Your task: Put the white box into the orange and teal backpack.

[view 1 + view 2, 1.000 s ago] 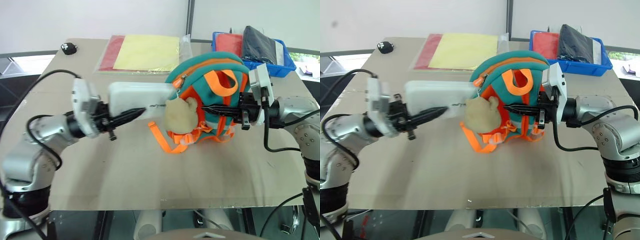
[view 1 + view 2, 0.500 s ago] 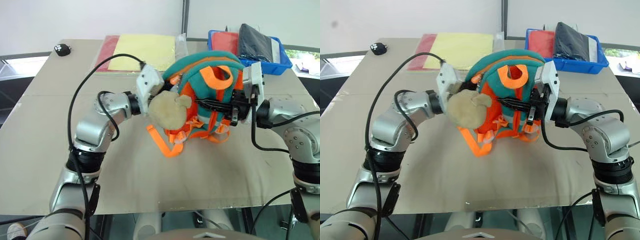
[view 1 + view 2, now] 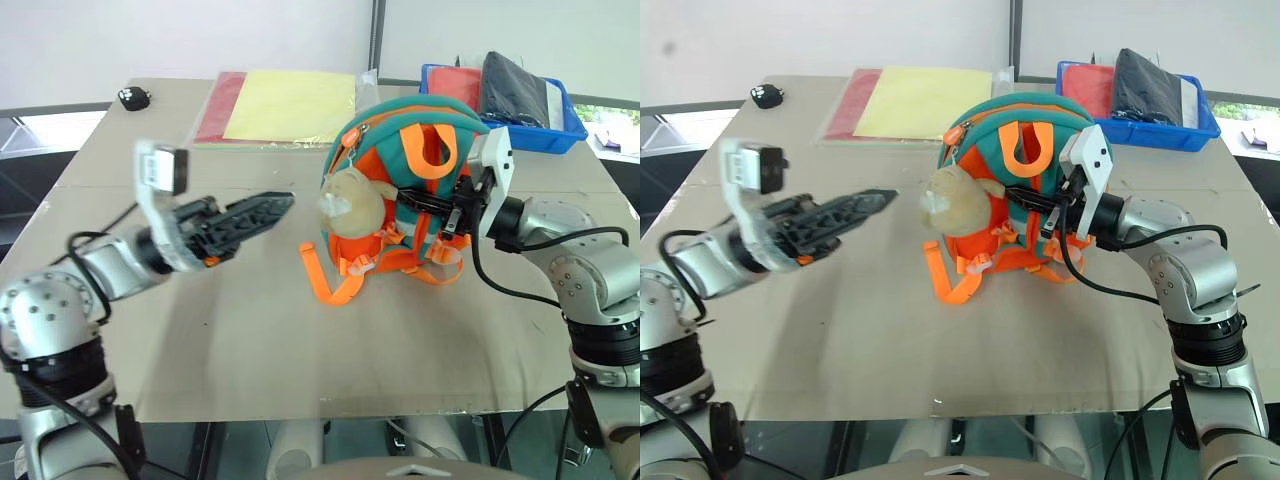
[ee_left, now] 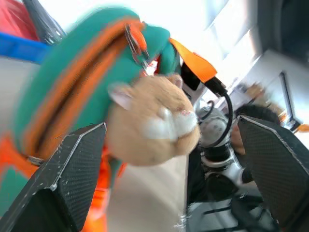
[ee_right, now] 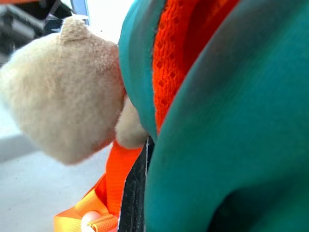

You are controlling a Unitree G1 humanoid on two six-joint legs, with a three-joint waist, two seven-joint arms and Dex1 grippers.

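Observation:
The orange and teal backpack (image 3: 412,170) stands upright in the middle of the table, its beige plush toy (image 3: 350,205) hanging on the side toward my left arm. The white box is hidden from view. My left gripper (image 3: 283,203) hovers a short way left of the plush toy and points at it. It is open and empty, and in the left wrist view its fingers (image 4: 72,164) stand wide apart on either side of the toy. My right gripper (image 3: 408,197) is shut on the backpack's front among the orange straps.
A clear sleeve with yellow and red sheets (image 3: 285,105) lies at the back of the table. A blue bin (image 3: 555,138) with red and dark items stands at the back right. A small black object (image 3: 132,97) sits at the back left corner.
A second ago my left gripper held the white box beside the backpack, then reached in at its top. It has now drawn back left, open and empty. The right gripper kept its hold.

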